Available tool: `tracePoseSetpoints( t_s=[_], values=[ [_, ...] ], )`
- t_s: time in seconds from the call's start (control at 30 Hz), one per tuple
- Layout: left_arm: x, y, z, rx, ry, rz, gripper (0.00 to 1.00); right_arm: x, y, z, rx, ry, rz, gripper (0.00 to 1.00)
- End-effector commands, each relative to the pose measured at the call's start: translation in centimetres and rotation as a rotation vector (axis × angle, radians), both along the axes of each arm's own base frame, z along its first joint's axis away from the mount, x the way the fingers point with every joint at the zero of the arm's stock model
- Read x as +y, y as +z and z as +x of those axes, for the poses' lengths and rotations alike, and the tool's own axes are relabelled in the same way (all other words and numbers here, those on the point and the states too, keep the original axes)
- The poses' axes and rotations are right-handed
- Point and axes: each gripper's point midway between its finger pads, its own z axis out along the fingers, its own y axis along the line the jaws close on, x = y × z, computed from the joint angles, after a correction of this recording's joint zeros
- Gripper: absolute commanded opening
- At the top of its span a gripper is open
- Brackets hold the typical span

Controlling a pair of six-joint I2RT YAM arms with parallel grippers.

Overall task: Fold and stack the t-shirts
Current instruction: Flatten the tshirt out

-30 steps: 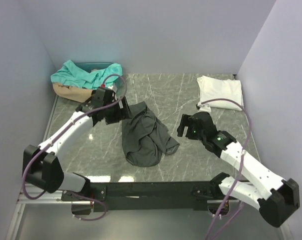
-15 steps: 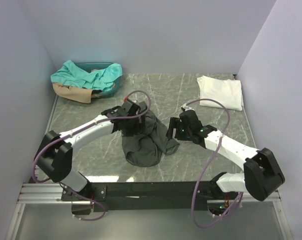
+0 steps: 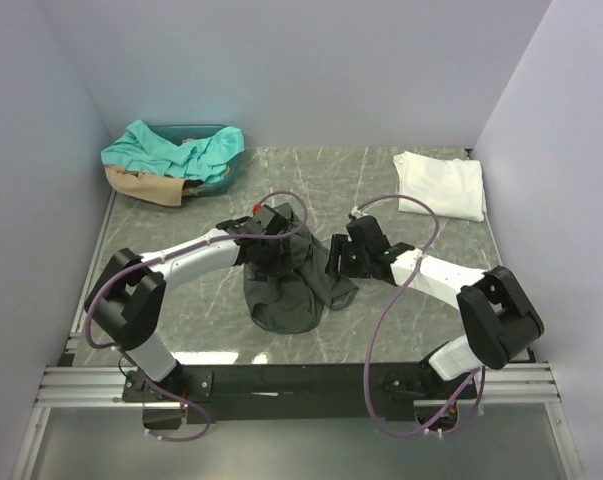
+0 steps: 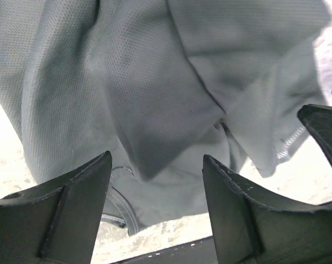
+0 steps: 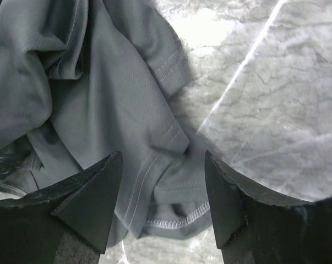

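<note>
Arms in low forward reach, elbows splayed outward, converging from both sides on the crumpled dark charcoal-grey cloth t-shirt [image 3: 286, 290] at the middle of the grey marble-patterned table [image 3: 321, 185]. The left pincer [image 3: 273, 250] stands over the shirt's far left folds and the right pincer [image 3: 333, 265] over its stitched right hem, each with jaws spread wide, cloth lying between the fingers and nothing clamped. Bare table borders the shirt on every side; the folded plain white t-shirt [image 3: 441, 185] lies in the far right corner, and the teal t-shirt [image 3: 171, 150] and tan t-shirt [image 3: 141, 185] are heaped at a teal tub [image 3: 213, 185] far left, well apart from both arms.
</note>
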Motion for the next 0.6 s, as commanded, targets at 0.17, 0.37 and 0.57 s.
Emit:
tracePoseSetpoints(
  t_s=[0.17, 0.37, 0.57],
  values=[
    [-0.9, -0.8, 0.3, 0.015, -0.012, -0.006, 0.69, 1.5, 0.4, 2.2, -0.055, 0.036, 0.013, 0.64],
    [-0.9, -1.7, 0.1, 0.036, -0.018, 0.004, 0.61, 1.6, -0.3, 2.3, -0.047, 0.036, 0.004, 0.59],
    [-0.5, -1.6, 0.0, 0.038, -0.001, 0.015, 0.46, 1.5, -0.8, 2.2, -0.048, 0.037, -0.001, 0.51]
  ],
)
